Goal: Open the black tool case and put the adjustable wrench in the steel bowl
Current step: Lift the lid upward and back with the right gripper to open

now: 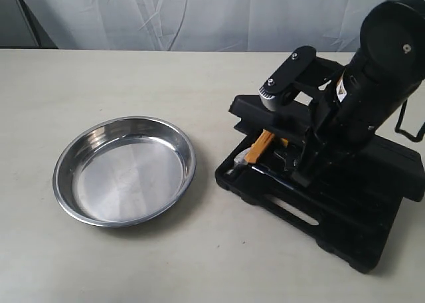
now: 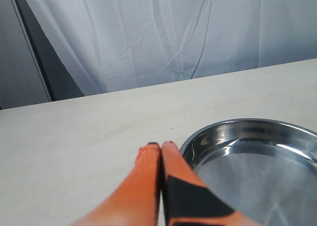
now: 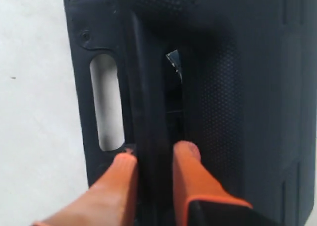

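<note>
I can't read any text, number or brand in my three feeds. The one candidate is a small white sticker [image 1: 341, 90] with a red mark on the right arm [image 1: 382, 57], and it's too small and blurred for me to make out. The case [image 1: 352, 230] and the bowl [image 1: 126, 177] show me no legible lettering.

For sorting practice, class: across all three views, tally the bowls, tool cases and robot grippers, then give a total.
Steel bowl: 1
Black tool case: 1
Grippers: 2 (left gripper, right gripper)
Total: 4
</note>
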Action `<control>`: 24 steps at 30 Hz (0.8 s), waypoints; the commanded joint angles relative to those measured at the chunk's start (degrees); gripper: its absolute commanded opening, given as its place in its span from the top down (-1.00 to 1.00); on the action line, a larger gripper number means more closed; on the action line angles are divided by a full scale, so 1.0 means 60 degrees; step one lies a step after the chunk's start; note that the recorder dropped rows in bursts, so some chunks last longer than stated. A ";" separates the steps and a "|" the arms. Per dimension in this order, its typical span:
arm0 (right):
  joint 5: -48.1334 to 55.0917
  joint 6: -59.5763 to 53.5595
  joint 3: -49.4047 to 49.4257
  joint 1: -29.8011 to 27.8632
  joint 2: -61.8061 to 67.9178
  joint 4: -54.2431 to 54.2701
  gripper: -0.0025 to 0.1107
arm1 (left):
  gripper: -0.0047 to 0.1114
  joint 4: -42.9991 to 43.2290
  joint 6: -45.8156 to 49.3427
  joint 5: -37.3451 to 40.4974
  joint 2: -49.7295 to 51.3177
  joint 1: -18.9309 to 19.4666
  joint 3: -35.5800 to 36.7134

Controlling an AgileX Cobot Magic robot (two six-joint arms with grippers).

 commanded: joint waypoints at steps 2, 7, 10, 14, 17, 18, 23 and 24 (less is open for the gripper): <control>0.0392 0.0691 -0.0289 -0.0069 -0.0409 -0.0695 0.97 | 0.91 -0.0015 -0.0009 -0.0048 0.0034 -0.0010 -0.0020; 0.0689 0.1231 -0.0456 -0.0069 -0.0628 -0.1464 0.97 | 0.91 -0.0015 -0.0009 -0.0048 0.0034 -0.0010 -0.0020; 0.0731 0.2028 -0.0479 -0.0069 -0.0704 -0.2342 0.97 | 0.91 -0.0015 -0.0009 -0.0048 0.0034 -0.0010 -0.0020; 0.0738 0.3228 -0.0479 -0.0088 -0.0721 -0.3600 0.97 | 0.91 -0.0015 -0.0009 -0.0048 0.0034 -0.0010 -0.0020; 0.0762 0.3593 -0.0479 -0.0088 -0.0721 -0.4221 0.97 | 0.91 -0.0015 -0.0009 -0.0048 0.0034 -0.0010 -0.0020; 0.0762 0.3613 -0.0479 -0.0088 -0.0721 -0.4354 0.97 | 0.91 -0.0015 -0.0009 -0.0048 0.0034 -0.0010 -0.0020; 0.0762 0.3635 -0.0479 -0.0088 -0.0721 -0.4645 0.97 | 0.91 -0.0015 -0.0009 -0.0048 0.0034 -0.0010 -0.0020; 0.0762 0.3635 -0.0479 -0.0088 -0.0721 -0.4715 0.97 | 0.91 -0.0015 -0.0009 -0.0048 0.0034 -0.0010 -0.0020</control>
